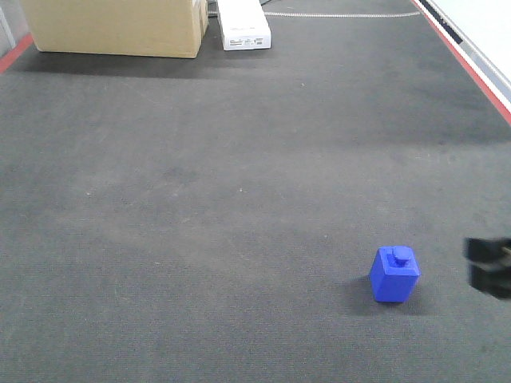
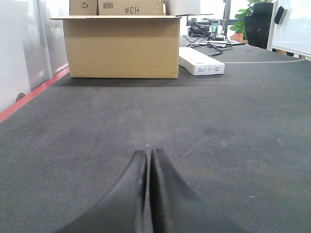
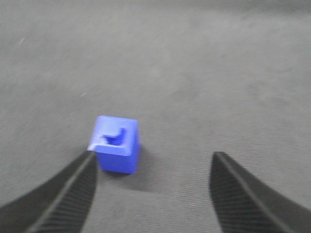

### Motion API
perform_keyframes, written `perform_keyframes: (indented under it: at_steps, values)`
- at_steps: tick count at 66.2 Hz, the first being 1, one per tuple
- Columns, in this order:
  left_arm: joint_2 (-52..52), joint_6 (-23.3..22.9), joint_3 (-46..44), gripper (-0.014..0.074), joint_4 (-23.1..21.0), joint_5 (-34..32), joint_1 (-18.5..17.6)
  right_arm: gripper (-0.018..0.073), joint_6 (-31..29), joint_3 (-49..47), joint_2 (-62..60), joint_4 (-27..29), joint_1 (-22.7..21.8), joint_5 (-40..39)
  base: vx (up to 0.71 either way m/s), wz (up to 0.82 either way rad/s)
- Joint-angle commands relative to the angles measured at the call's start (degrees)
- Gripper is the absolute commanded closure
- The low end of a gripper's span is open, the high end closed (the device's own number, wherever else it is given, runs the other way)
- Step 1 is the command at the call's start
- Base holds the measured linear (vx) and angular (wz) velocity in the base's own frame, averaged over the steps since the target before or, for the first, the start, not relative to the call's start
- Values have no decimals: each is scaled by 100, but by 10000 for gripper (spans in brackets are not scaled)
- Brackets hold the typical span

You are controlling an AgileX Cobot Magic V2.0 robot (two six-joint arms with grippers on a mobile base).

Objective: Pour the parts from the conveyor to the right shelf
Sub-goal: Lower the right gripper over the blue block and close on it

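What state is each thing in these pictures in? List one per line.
Blue block: upright on the mat, not gripped.
Left gripper: shut, empty.
Right gripper: open, empty, close to the block.
Cardboard box: upright, top flaps spread open.
White box: lying flat.

- You have one part: a small, bright blue block, roughly cubic, with a round stud on its top face.
- It stands upright, stud up, with a flat face turned toward the front camera and a soft shadow to its left.
- It rests on the belt, low and to the right in the front view.
- From the right wrist you see it from above; its top detail is blurred.
- The belt is dark grey and matte, with red strips along both edges.
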Motion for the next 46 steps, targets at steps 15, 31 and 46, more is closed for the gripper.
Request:
perform_keyframes:
  at_steps: [15,31,46]
  values:
    - [-68,-42,-112,603,-35,-412,-29,34,688,-1637,2097,96,572,652,0,0]
    - [-68,-42,-112,603,-35,-412,-29,34,838,-2342,3347,64,580,1386,0,0]
    - [-68,-42,-112,603,-35,-412,-29,34,978,-2404,3940,0,573,1406,0,0]
